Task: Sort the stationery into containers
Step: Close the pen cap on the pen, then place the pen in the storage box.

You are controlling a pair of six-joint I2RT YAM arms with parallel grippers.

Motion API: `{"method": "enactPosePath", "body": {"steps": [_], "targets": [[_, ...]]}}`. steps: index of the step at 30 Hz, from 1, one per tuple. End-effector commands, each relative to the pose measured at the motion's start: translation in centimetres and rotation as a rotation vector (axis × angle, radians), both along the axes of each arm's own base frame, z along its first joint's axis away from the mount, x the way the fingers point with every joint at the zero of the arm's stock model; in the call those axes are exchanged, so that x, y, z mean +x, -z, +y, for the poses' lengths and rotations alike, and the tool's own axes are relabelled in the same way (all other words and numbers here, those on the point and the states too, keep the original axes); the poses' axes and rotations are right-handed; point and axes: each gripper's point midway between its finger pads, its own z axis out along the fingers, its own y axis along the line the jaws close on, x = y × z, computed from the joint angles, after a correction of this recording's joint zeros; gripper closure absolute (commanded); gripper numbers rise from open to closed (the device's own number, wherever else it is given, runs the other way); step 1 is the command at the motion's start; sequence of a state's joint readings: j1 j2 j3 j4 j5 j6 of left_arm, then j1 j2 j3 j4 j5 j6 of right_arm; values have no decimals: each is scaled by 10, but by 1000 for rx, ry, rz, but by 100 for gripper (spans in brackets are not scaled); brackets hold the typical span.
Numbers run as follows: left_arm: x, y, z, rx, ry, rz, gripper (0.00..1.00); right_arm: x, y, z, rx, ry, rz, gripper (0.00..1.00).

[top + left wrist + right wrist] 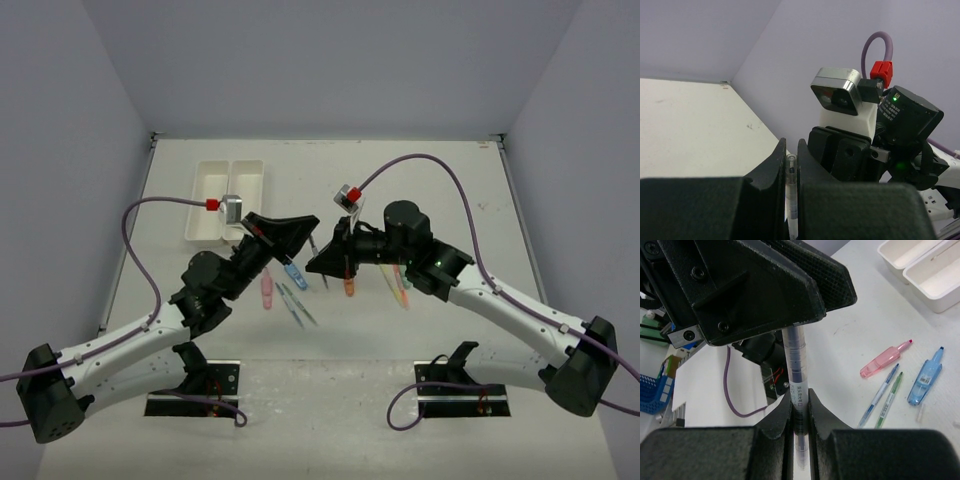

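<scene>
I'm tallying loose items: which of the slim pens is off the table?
The clear-barrelled pen, pinched by both the left pincer and the right pincer. The blue pen and green pen lie side by side on the table.
</scene>
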State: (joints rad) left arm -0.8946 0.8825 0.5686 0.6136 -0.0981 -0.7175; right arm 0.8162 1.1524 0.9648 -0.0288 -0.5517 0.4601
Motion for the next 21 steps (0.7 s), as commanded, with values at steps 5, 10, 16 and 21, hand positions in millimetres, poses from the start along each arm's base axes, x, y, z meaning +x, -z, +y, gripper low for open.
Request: {"method": "enactPosePath", "body": {"steps": [5, 10, 16, 21], "targets": [[-60, 86, -33, 239, 287, 149, 100, 79, -102, -19, 251, 311, -257, 100], [-21, 59, -10, 363, 43, 150, 100, 56, -45, -11, 176, 175, -205, 87], [13, 35, 5, 441, -144, 177, 100, 51, -10, -16, 161, 189, -135, 49], [40, 35, 14, 441, -203, 223, 100, 55, 6, -24, 124, 248, -107, 19]]}}
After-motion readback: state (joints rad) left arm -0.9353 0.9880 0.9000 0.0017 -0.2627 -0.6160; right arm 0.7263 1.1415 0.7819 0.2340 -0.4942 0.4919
